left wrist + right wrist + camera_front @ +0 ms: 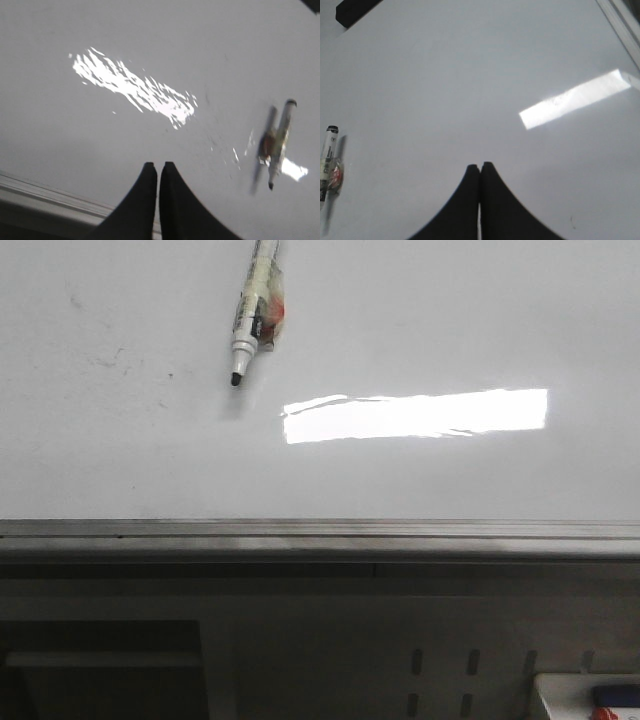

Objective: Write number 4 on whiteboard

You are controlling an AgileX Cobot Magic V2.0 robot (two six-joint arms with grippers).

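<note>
The large glossy white whiteboard (420, 330) fills most of the front view, with its grey metal bottom rail (320, 535) running across the near edge. A bright rectangular light reflection (415, 415) lies right of centre on the board. A white-barrelled marker with a black tip and a patch of red and black on its label (252, 315) lies on the board at the far left of centre, tilted, tip pointing toward the near side; the tip rests at the board surface, though whether it touches cannot be told. Faint old smudges and specks (110, 355) mark the board to the left of the marker. No strokes of the number 4 are visible anywhere on the board.

In the left wrist view the left gripper (158, 167) hovers over the bare board, its black jaws pressed together with nothing between them; the marker (280, 145) appears blurred, well apart from it. In the right wrist view the right gripper (480, 167) likewise has its black jaws closed tight and empty, with the marker (329, 165) lying well apart.

Below the rail, at the near right corner, a white tray (560, 695) holds something blue and red (612, 702), too cropped to identify.
</note>
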